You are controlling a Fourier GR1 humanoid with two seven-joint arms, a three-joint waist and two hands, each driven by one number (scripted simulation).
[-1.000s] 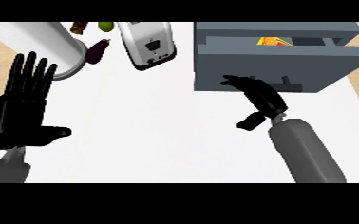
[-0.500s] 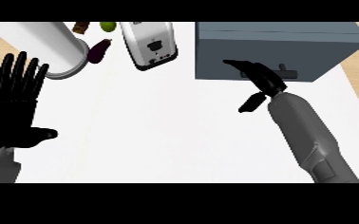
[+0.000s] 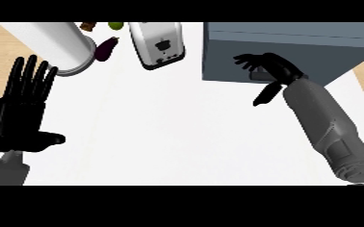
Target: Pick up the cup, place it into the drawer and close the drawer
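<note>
Task looks nearly done, judging by layout: the grey drawer (image 3: pixel 284 53) front sits flush w/ its cabinet, no gap showing, so it reads as closed. The cup isn't visible anywhere on the counter (image 3: pixel 177 134); presumably inside the drawer, but that can't be confirmed from the head view. What's left, prob. only pulling the arm back and letting it rest.

Right hand (image 3: pixel 274 69) is at the drawer front, by the handle, which it partly hides. Fingers spread and mostly straight, thumb hanging down toward the counter; it's released, grasping nothing. Whether palm is actually touching the front or just off it: can't tell.

Left hand (image 3: pixel 27 110) rests open at the view's left edge, fingers up, holding nothing.

Other items at the back: white cylinder (image 3: pixel 60 45), white toaster (image 3: pixel 158 44), dark eggplant (image 3: pixel 107 49), a couple of small items behind, too small to name.
</note>
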